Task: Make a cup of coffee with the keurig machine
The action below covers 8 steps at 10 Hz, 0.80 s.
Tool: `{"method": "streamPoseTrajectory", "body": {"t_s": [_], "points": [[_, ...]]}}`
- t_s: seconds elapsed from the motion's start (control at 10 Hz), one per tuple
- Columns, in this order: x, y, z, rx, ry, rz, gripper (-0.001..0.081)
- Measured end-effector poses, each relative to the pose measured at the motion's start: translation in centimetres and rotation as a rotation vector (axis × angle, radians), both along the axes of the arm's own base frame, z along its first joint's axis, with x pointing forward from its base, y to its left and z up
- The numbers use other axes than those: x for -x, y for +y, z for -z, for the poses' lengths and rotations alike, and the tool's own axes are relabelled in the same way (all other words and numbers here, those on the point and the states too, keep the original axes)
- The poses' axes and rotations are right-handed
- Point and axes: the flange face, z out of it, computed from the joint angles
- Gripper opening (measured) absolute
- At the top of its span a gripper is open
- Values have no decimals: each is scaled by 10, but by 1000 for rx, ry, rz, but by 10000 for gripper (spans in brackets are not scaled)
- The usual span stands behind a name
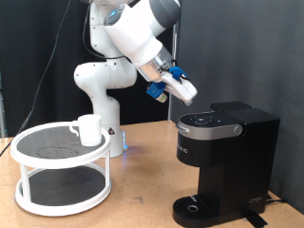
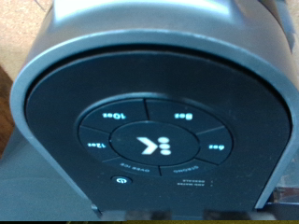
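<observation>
The keurig machine [image 1: 223, 161] stands on the worktop [image 1: 142, 195] with its lid down, and the claw [image 1: 186, 92] hangs in the air just above its top panel, touching nothing; whether the claw is spread or pressed together cannot be told. The cup [image 1: 88, 129] sits on the upper tier of the white wire stand [image 1: 62, 166], well apart from the machine toward the exterior view's left. The wrist view is filled by the machine's round button panel [image 2: 154, 142].

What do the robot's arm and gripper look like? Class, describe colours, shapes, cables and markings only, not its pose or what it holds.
The arm is glossy white, built from rounded, bulbous segments with dark grey bands at the joints, rising from a white base. A blue ring shows near its top joint. The gripper has a blocky white body with bright blue parts beside it. A thin black cable hangs behind the arm. No lettering is legible on either.
</observation>
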Motion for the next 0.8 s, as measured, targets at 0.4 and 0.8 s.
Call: {"method": "streamPoseTrajectory", "body": {"t_s": [0.4, 0.8], "points": [[42, -15, 16, -66, -5, 182, 0], [65, -22, 22, -64, 43, 153, 0]]}}
